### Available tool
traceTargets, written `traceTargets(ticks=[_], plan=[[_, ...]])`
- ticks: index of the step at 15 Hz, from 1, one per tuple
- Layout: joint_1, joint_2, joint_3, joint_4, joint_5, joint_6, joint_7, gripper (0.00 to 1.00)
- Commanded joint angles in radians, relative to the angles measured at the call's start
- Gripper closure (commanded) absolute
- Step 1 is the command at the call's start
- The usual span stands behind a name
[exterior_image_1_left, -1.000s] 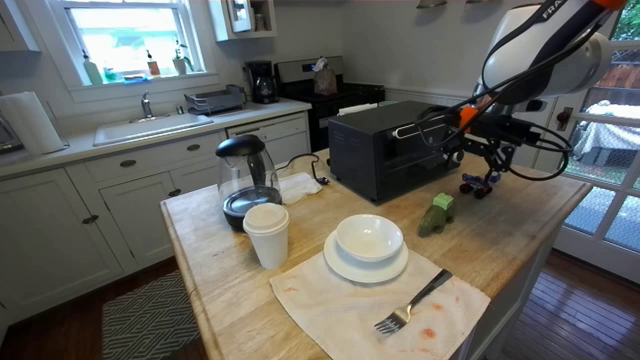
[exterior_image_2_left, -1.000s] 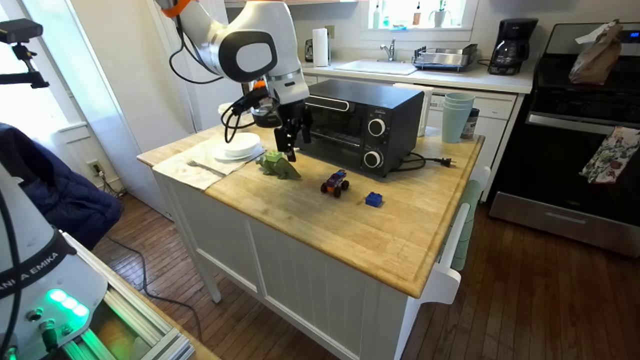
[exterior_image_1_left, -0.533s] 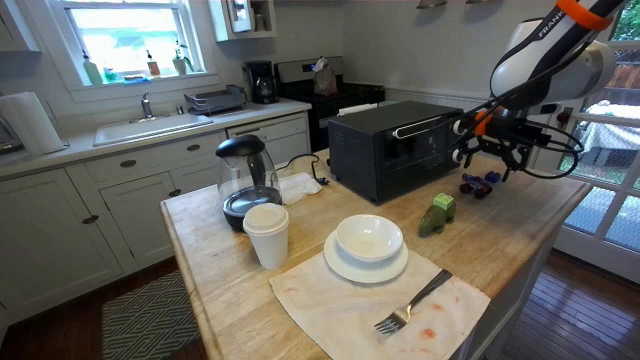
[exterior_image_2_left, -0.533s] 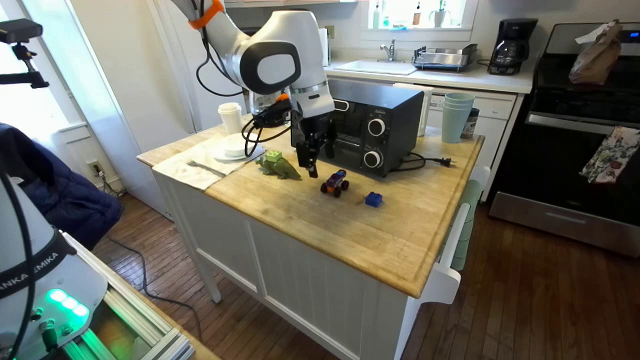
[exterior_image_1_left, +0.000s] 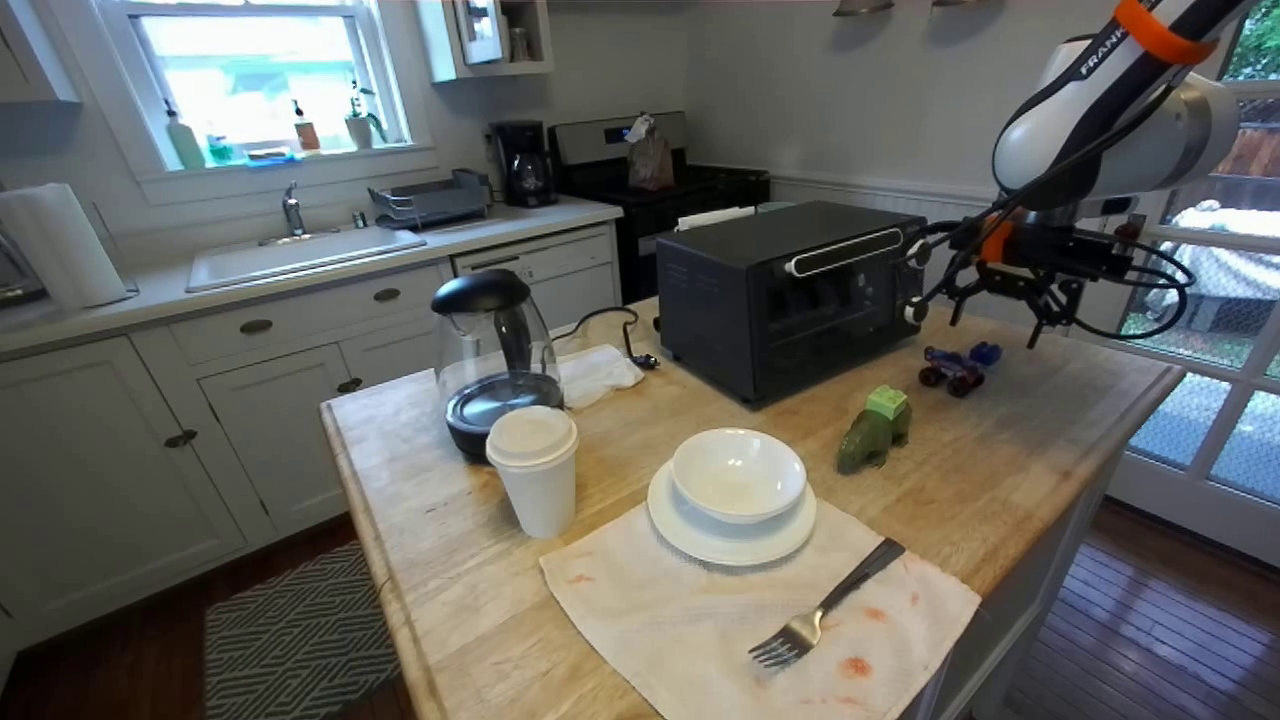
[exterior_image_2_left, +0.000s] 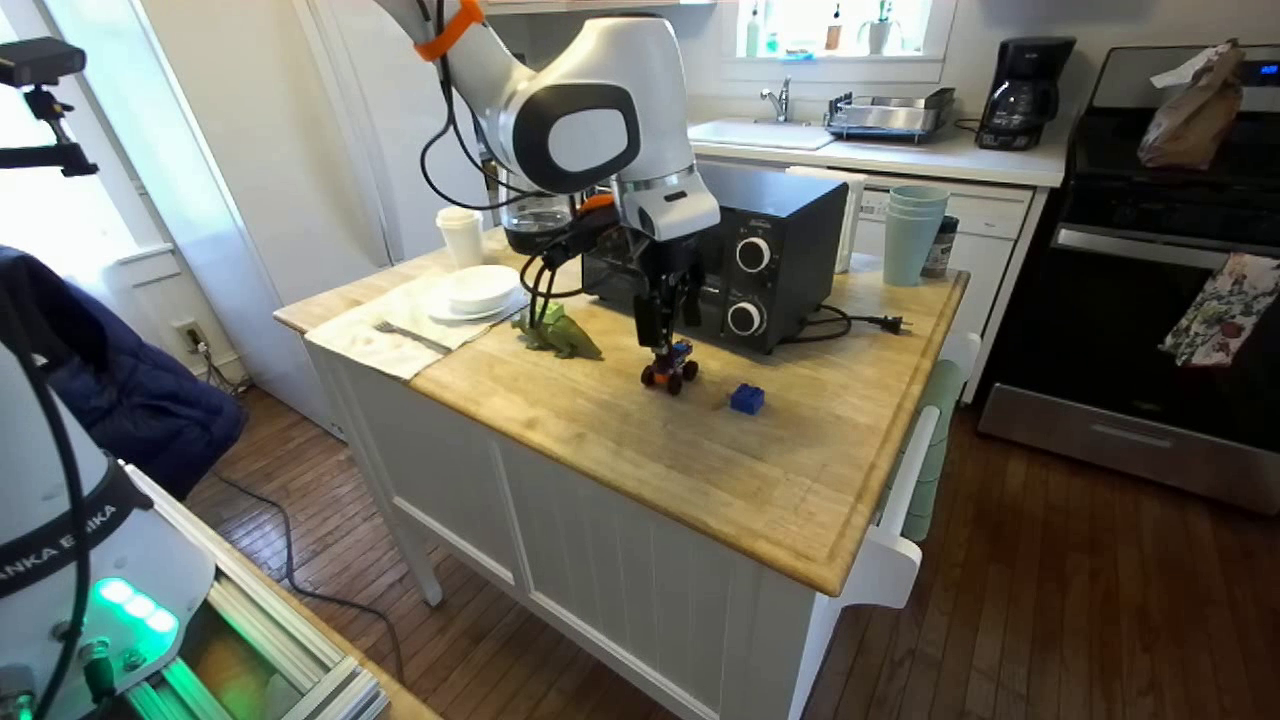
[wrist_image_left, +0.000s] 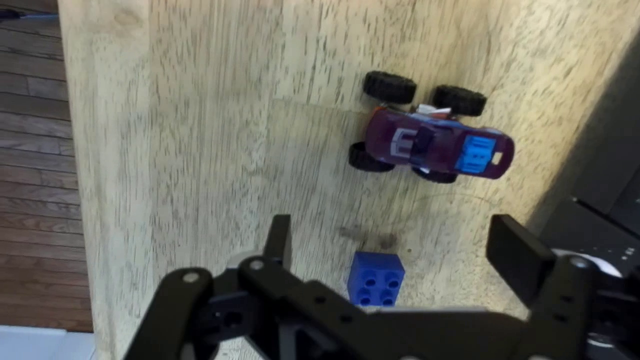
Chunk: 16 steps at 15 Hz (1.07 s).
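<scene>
Hovering over the counter (wrist_image_left: 215, 150), hand (wrist_image_left: 393, 245) is empty, jaws wide; block (wrist_image_left: 376, 278) lies below, framed between them in wrist view; truck (wrist_image_left: 435, 142) is near block, outside that gap, long axis running from counter's long edge toward oven (exterior_image_2_left: 785, 195).

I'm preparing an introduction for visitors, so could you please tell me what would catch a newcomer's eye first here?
Probably the big white arm reaching over the wooden table, its open fingers hanging near the small toy truck and the blue block. Next might come the black toaster oven on that same table, and then the green toy dinosaur, right of the white bowl in an exterior view.
</scene>
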Motion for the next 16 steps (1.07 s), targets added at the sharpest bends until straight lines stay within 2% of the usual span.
traceTargets(ticks=[1,6,16], plan=[[0.009,0.011,-0.016,0.009,0.010,-0.005,-0.015,0.00],[0.015,0.012,-0.018,0.009,0.009,-0.005,-0.014,0.00],[-0.033,0.145,-0.033,0.154,0.016,-0.033,-0.145,0.00]])
